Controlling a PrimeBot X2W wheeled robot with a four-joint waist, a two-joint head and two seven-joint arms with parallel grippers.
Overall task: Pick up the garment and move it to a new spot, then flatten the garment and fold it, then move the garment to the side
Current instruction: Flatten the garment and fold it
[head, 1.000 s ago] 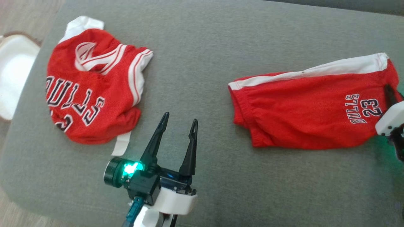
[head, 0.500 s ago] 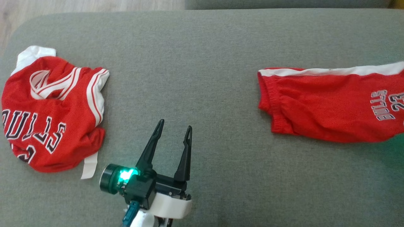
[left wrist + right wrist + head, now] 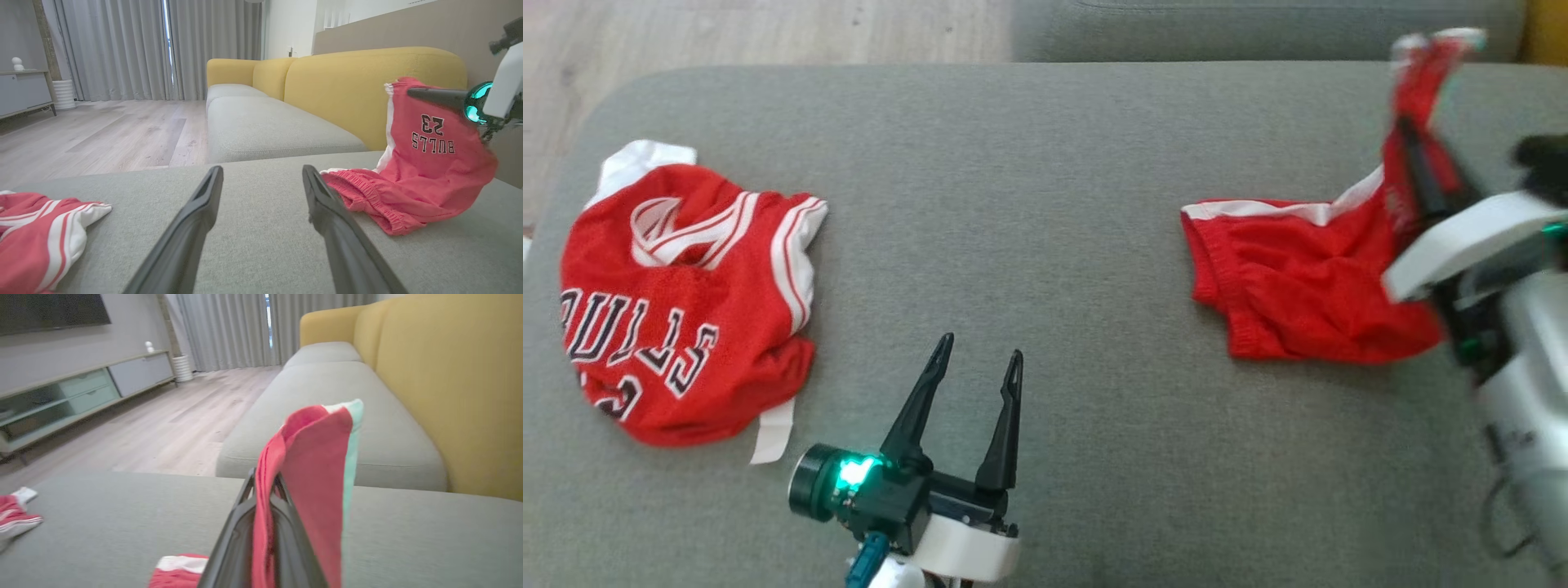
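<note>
The garment, a pair of red shorts with a white side stripe and "BULLS 23" print, lies at the right of the grey cushion. My right gripper is shut on its leg end and holds that end up in the air, while the waistband end rests on the cushion. In the left wrist view the shorts hang from the right gripper. In the right wrist view red cloth is pinched in my right gripper. My left gripper stands open over bare cushion, touching nothing.
A crumpled red Bulls jersey lies at the cushion's left end. A yellow sofa back rises behind another grey seat. Wood floor lies beyond the far edge, with a low cabinet across the room.
The head camera has shifted. My right gripper has raised the printed end of the shorts off the cushion, and the cloth has bunched up. The left gripper stays open in place.
</note>
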